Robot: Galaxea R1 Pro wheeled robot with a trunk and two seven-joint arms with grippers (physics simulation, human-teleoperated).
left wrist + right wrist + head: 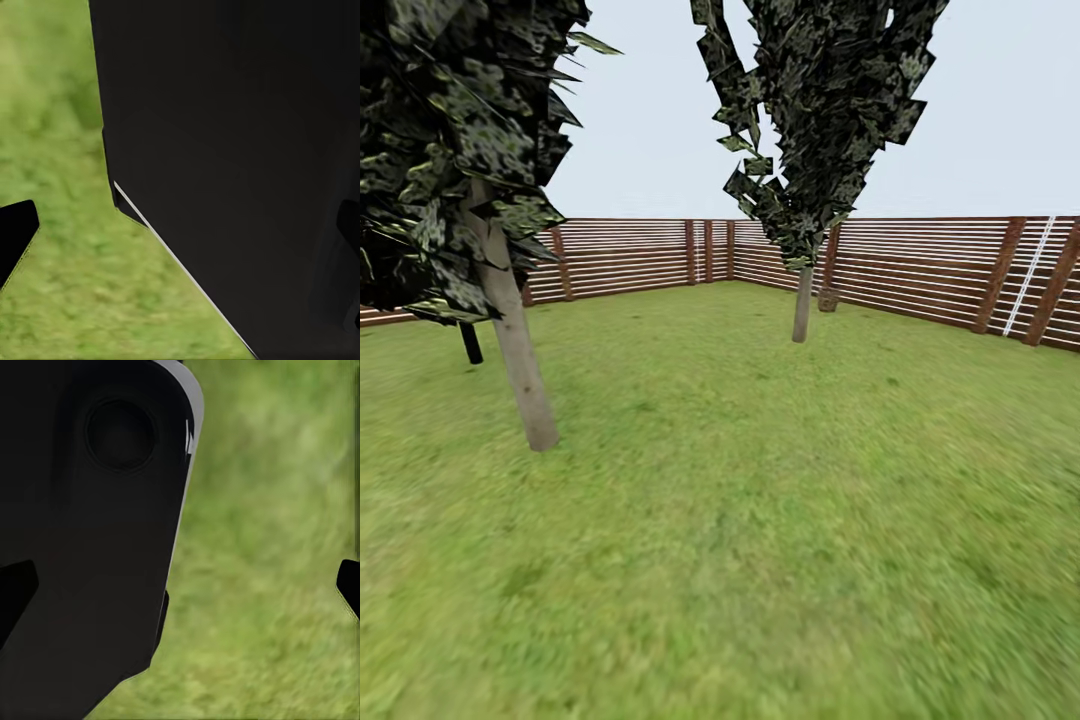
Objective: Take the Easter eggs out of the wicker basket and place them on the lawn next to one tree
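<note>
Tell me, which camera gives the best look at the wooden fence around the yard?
The head view. There the brown slatted fence runs across the back of the lawn, behind a slim-trunked tree. The two wrist views give blurred grass beside dark robot parts, with no fence slats to make out.

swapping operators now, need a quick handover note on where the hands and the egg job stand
Left hand: fingertips spread wide over the lawn, nothing between them, against a black robot panel.
Right hand: also open and empty over grass.
Scene: head view faces a fenced corner of the garden. A slim upright grey-trunked tree stands ahead near the wooden fence; a thicker leaning trunk stands nearer on the left.
A small brown object sits by the fence, too far to identify.
Done: no eggs lie by either tree.
Left: find the basket, move all three eggs to one tree.
</note>
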